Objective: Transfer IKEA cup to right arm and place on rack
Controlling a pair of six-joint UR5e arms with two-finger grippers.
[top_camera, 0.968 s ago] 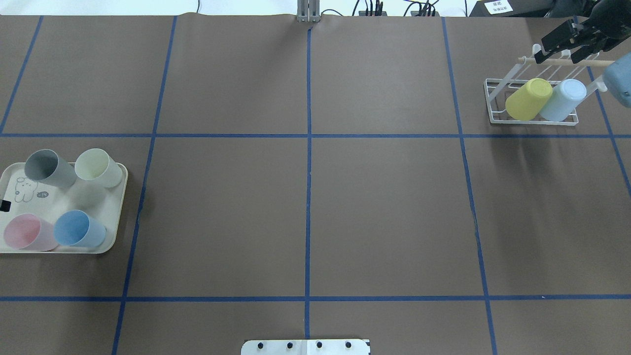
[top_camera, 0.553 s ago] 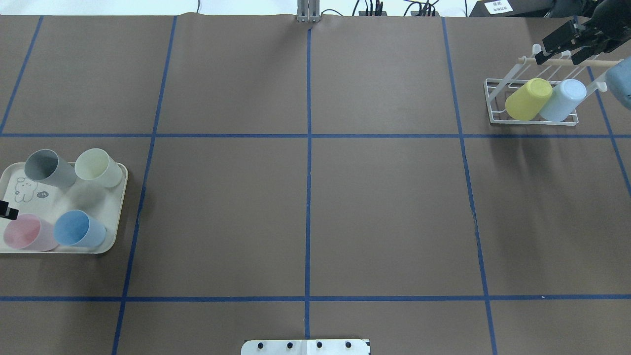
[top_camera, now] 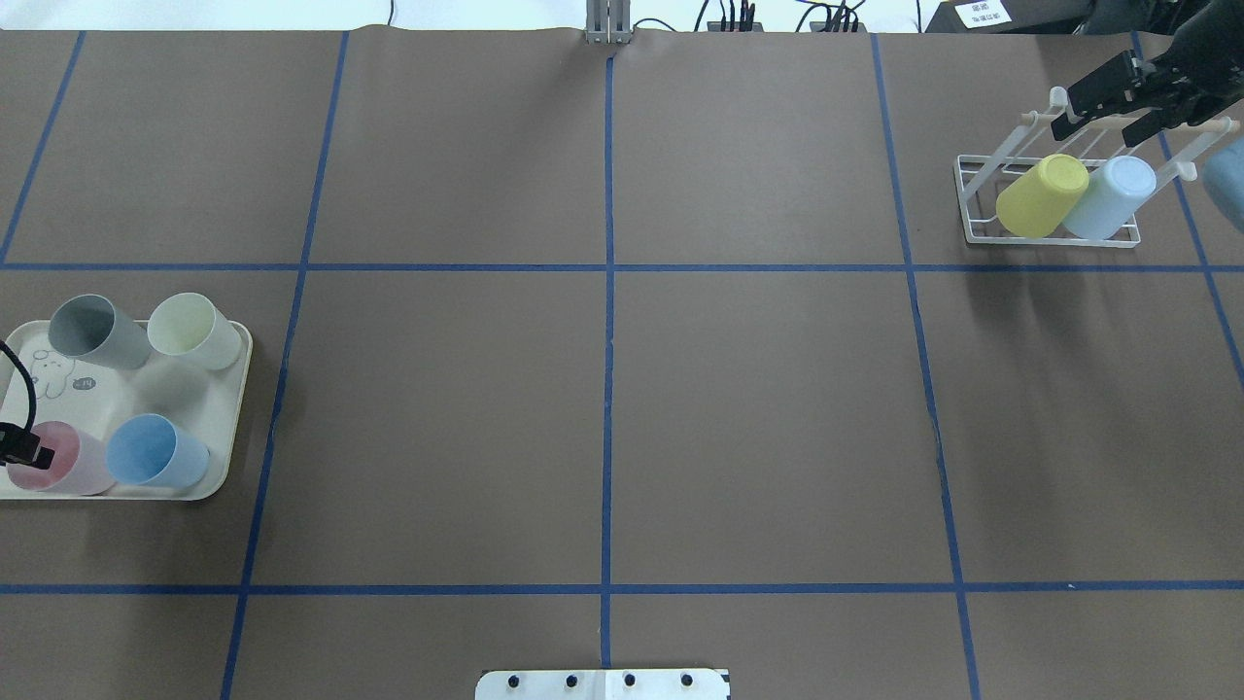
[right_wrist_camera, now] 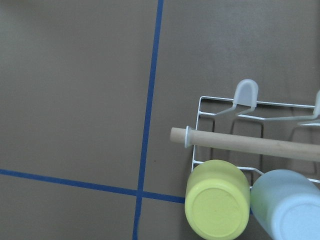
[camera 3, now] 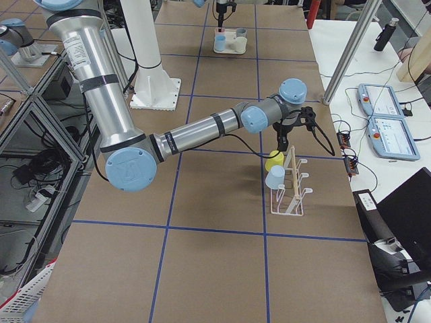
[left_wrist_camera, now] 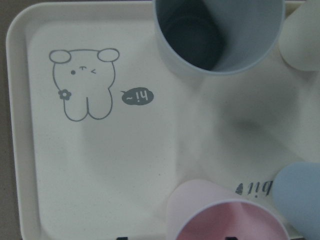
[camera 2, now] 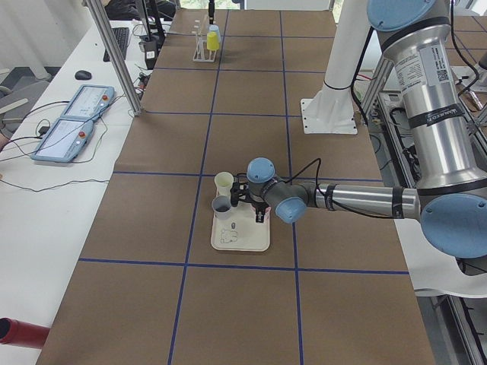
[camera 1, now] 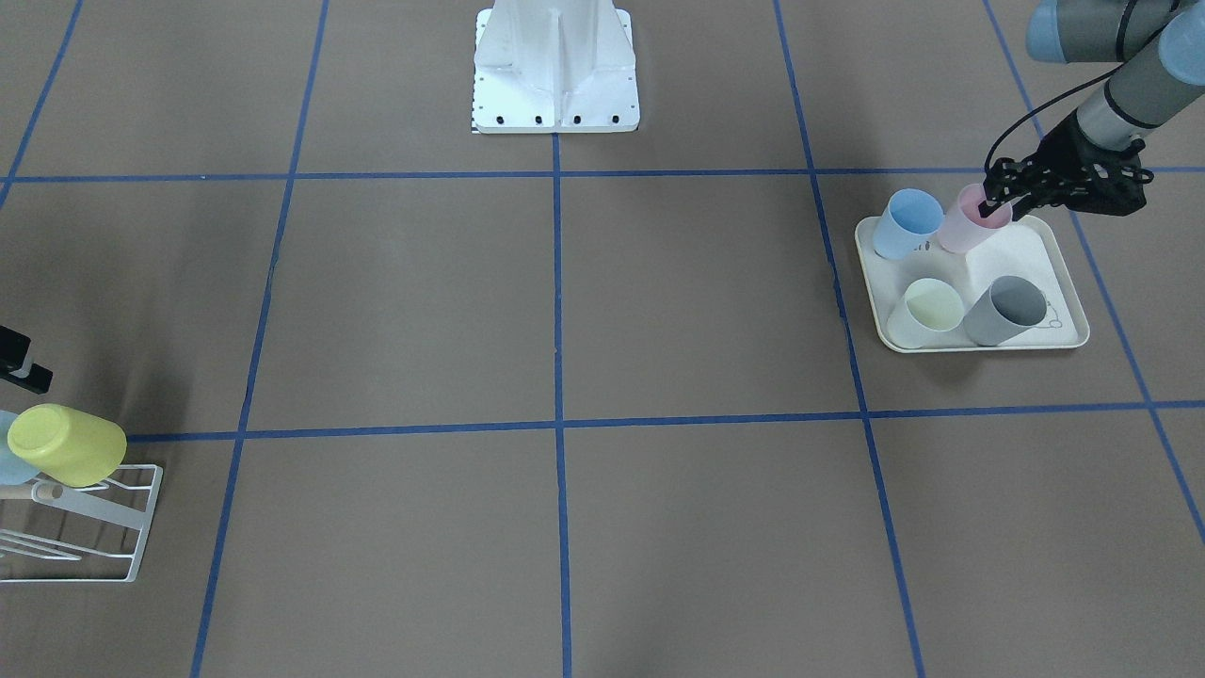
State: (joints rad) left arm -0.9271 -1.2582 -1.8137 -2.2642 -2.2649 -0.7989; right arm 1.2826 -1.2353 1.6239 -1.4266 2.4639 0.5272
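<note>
- Overhead exterior: the pink cup (top_camera: 73, 469) stands upright on the cream tray (top_camera: 136, 394) at the left edge of the brown desk (top_camera: 758, 418), in the corner nearest the robot. A blue cup (top_camera: 155, 452) is just beside it, and a grey cup (top_camera: 92, 331) and a pale green cup (top_camera: 194, 331) stand along the far side. One black fingertip of the left end effector (top_camera: 24, 449) lies over the pink cup's mouth.
- The right end effector (top_camera: 1098, 112) hangs released and empty over the wooden rod (top_camera: 1210, 124) of the white rack (top_camera: 972, 209). A yellow cup (top_camera: 1042, 194) and a pale blue cup (top_camera: 1108, 197) lean there bottoms-up, touching. A white label (top_camera: 982, 12) at the far edge is too small to read.
- Exterior front-facing: the left end effector is closing, with one finger inside the pink cup's mouth and the other outside the rim. The white robot base (camera 1: 555, 66) stands well apart.
- Exterior left: the left arm (camera 2: 358, 199) hides the pink cup. A sticker (camera 2: 435, 65) on its upper tube has unreadable print. Two control tablets (camera 2: 72, 122) lie on a side bench.
- Exterior right: the right arm (camera 3: 202, 128) reaches across to the rack.
- Left wrist-mounted: the tray bears a small animal outline and a dark bubble reading "hi~" upside down. More print beside the pink cup is not legible.
- Right wrist-mounted: capped prongs (right_wrist_camera: 246, 92) stand free beyond the rod.
</note>
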